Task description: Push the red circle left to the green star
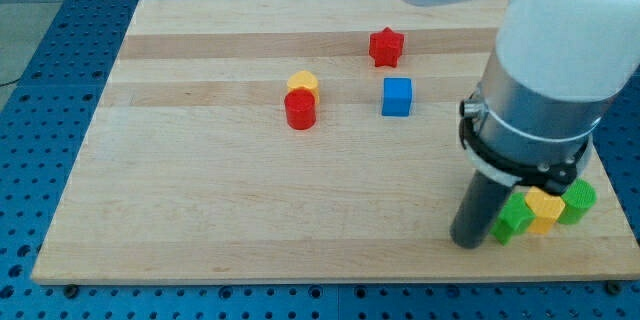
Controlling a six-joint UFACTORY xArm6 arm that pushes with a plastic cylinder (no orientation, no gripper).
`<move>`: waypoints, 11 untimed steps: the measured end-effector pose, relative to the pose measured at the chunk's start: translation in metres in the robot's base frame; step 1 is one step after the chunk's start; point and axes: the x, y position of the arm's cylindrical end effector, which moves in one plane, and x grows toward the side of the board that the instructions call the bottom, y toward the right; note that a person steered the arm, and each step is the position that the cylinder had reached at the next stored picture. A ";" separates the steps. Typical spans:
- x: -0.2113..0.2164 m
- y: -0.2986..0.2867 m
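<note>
Well, my tip (no fingers) touches the green star, red circle apart.

I count seven blocks on the tabletop. Two are red: one red circle and one red star. Two are yellow: one yellow block at twelve o'clock of the red circle, touching it, and one yellow block by the greens. Two are green: one green star and one green cylinder. One is a blue cube. I carry one rod with one tip, my tip.
</note>
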 end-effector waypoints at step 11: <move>-0.102 -0.142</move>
